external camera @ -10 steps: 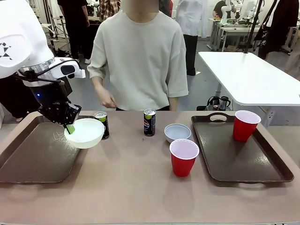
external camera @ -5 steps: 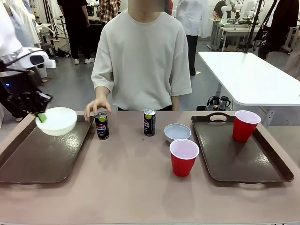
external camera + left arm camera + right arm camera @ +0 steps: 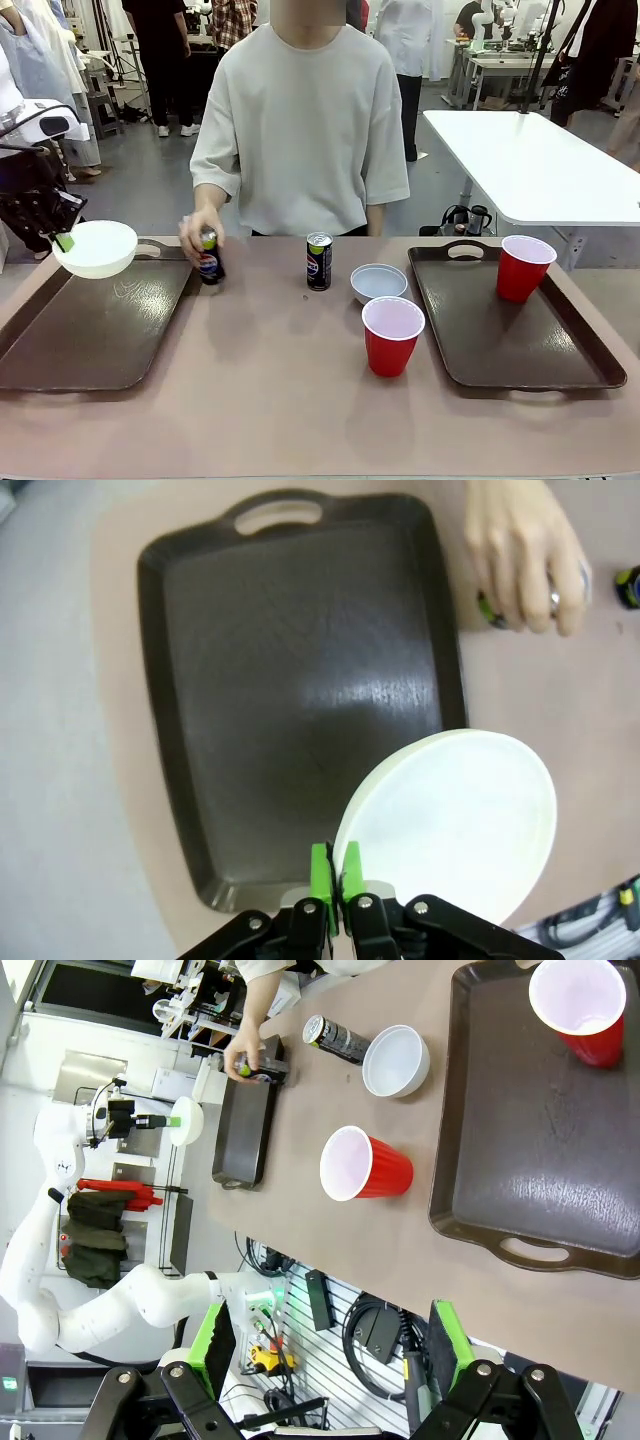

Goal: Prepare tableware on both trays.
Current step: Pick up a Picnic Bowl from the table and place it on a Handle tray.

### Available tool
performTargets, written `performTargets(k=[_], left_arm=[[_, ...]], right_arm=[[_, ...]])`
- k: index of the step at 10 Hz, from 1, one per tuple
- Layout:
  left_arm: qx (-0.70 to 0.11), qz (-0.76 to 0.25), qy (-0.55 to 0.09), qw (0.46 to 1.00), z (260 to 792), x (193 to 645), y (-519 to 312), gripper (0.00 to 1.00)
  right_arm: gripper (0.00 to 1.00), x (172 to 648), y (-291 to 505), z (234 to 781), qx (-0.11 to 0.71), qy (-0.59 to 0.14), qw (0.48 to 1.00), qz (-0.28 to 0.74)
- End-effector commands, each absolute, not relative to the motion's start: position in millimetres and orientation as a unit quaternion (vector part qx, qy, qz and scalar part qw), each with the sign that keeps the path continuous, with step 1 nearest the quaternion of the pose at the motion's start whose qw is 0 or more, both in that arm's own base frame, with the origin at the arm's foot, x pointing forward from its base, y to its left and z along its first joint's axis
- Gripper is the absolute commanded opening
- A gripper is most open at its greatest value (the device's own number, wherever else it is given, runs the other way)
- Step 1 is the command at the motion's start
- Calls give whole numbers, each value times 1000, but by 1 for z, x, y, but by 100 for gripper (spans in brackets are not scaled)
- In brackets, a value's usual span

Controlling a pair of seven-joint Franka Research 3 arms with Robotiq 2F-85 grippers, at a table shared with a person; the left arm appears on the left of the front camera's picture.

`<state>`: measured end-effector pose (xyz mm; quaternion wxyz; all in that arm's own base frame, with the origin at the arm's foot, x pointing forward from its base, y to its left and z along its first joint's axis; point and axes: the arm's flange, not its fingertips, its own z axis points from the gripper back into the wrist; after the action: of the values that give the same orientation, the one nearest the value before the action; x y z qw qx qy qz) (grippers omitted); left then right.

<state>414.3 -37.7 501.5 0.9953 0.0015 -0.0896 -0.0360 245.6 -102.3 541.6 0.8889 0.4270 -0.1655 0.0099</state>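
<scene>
My left gripper [image 3: 62,241] is shut on the rim of a white bowl [image 3: 96,249] and holds it above the middle of the left tray [image 3: 90,325]. From the left wrist, the green fingertips [image 3: 322,865] pinch the bowl [image 3: 450,815] over the tray [image 3: 290,670]. A person's hand [image 3: 198,232] grips a Pepsi can [image 3: 209,262] by that tray's far right corner. On the table stand a second can [image 3: 319,261], a second white bowl [image 3: 379,282] and a red cup [image 3: 392,336]. Another red cup [image 3: 524,266] stands on the right tray [image 3: 500,345]. My right gripper [image 3: 328,1338] hangs open high above the table.
The person stands at the far side behind the cans. A white table [image 3: 540,165] is beyond the right tray. In the right wrist view, cables and a power strip [image 3: 320,1300] lie on the floor below the table's near edge.
My left arm has carried the bowl left and slightly up, from the tray's right side to above its middle. The person's hand has closed on the left can and shifted it left.
</scene>
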Motion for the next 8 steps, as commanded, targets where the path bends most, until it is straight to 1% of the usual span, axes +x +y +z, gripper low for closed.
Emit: performTargets(k=[1,2,3,4,5,6,8], left_arm=[[-2,-41,-85,996,503,407,-42,4],[1,-36,-90,995,501,414,-38,4],[-16,-57,-70,996,499,389,-23,4],[-26,-77,-69,994,506,350,-5,4],[-23,-70,-66,995,505,333,6,4],[-15,-67,-66,995,506,328,8,4],[-10,-63,-58,996,501,335,4,4]], right_arm=[[100,248,-102,540,440,-173,881,19],[100,248,-102,540,440,-173,881,19],[100,248,-102,540,440,-173,881,19],[100,248,-102,540,440,-173,881,19],[100,248,-102,540,440,-173,881,19],[100,248,-102,540,440,-173,881,19],[100,248,-102,540,440,-173,881,19]])
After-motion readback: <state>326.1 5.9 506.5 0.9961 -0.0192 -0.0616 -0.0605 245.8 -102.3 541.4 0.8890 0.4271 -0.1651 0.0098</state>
